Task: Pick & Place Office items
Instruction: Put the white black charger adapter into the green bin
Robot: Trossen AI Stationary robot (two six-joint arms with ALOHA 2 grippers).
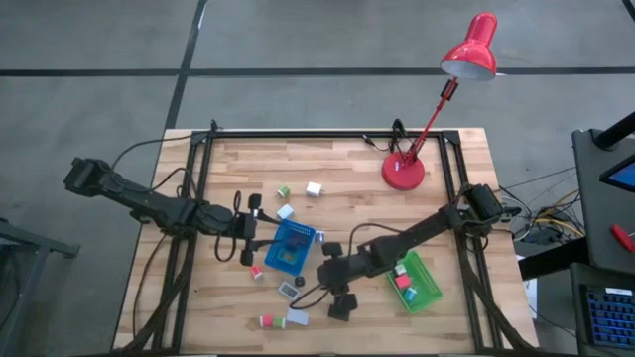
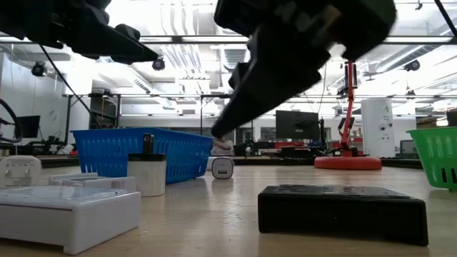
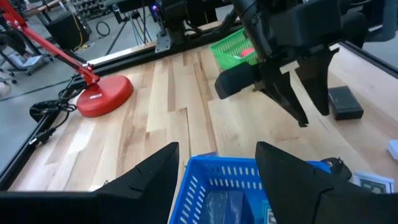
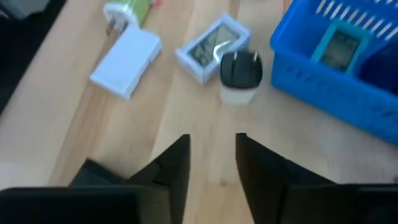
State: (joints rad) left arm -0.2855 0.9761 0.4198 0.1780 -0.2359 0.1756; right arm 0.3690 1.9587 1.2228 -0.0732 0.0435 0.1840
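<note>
Right hand (image 4: pixel 211 165), fingers slightly apart and holding nothing, hovers near the black-topped plug (image 4: pixel 240 76) beside the blue tray (image 4: pixel 323 78)

Left end effector (image 3: pixel 217 180) at the near edge, two dark fingers (image 3: pixel 152 177) spread apart, empty, over the blue tray (image 3: pixel 249 186); inside the tray, a pale flat item (image 3: pixel 217 205), blurred; beyond, on the wooden surface (image 3: pixel 161 106), the red lamp base (image 3: pixel 104 96) with its red stem slanting off the frame and a black cable (image 3: pixel 46 118) coiled beside it; farther back, the green tray (image 3: pixel 233 51) holding something red (image 3: pixel 247 54); right end effector (image 3: pixel 305 109) hanging above the surface, fingers pointing down and close together; black box (image 3: pixel 345 102) lying flat just beside it; white item (image 3: pixel 393 148) at the frame's edge.
</note>
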